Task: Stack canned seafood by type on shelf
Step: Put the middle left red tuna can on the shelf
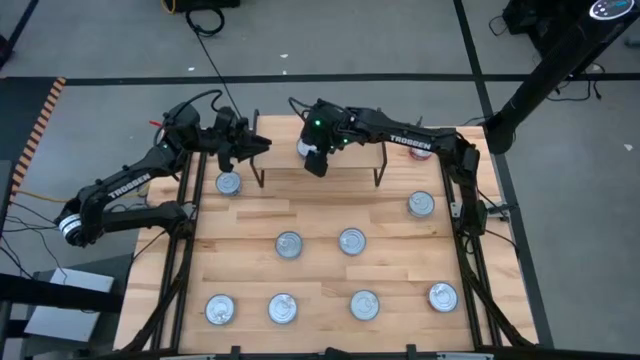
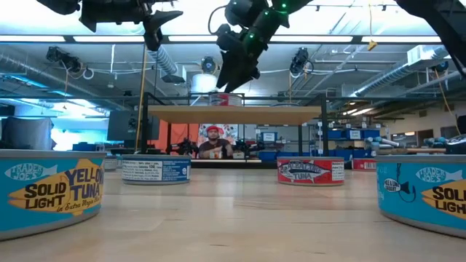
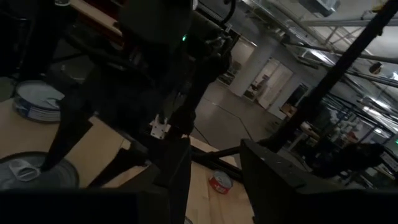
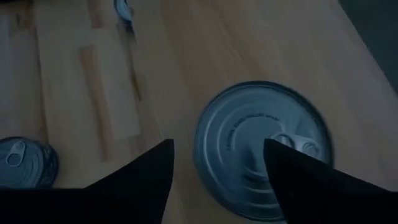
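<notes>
left claw (image 1: 262,143) — raised, part-open | right claw (image 1: 316,166) — pointing down, fingers spread

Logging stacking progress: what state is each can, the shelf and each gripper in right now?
right gripper: open, above a shelf can
shelf cans: upright, lid up, not gripped
shelf: two cans seen on it
left gripper: hovering at shelf's left end
table cans: upright, unstacked
</notes>
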You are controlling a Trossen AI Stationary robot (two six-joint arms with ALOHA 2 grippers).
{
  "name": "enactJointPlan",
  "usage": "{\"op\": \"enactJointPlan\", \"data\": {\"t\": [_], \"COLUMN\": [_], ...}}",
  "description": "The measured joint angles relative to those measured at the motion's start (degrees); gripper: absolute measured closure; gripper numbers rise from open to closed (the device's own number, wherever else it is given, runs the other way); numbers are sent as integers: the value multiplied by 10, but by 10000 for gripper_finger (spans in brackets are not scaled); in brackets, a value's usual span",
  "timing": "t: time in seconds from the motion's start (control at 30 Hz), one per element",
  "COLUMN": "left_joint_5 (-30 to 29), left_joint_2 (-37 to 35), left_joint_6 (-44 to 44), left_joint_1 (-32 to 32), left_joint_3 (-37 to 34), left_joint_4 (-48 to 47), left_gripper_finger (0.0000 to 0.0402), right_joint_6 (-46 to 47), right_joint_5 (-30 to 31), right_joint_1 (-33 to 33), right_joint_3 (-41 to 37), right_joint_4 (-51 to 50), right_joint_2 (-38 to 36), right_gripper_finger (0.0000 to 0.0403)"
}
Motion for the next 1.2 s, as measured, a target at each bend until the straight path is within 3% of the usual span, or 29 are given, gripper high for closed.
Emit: {"op": "enactJointPlan", "data": {"t": [0.13,0.27,0.37,0.6,0.83,1.2], "left_joint_5": [-19,-28,-42,-46,-46,-46], "left_joint_2": [0,0,0,0,0,0], "left_joint_6": [0,1,1,14,0,1], "left_joint_1": [0,0,0,0,0,0], "left_joint_3": [0,0,0,0,0,0], "left_joint_4": [0,0,-1,-1,-3,-2], "left_gripper_finger": [259,259,259,259,259,259], "right_joint_6": [-5,-7,-8,-3,6,13], "right_joint_5": [-4,-8,-52,-76,-16,-35], "right_joint_1": [-13,-25,-35,-43,-57,-106], "right_joint_3": [1,1,-7,-37,-45,-47], "right_joint_4": [1,3,6,14,35,66], "right_joint_2": [-1,0,1,0,-1,3], "right_gripper_finger": [212,311,384,379,393,397]}}
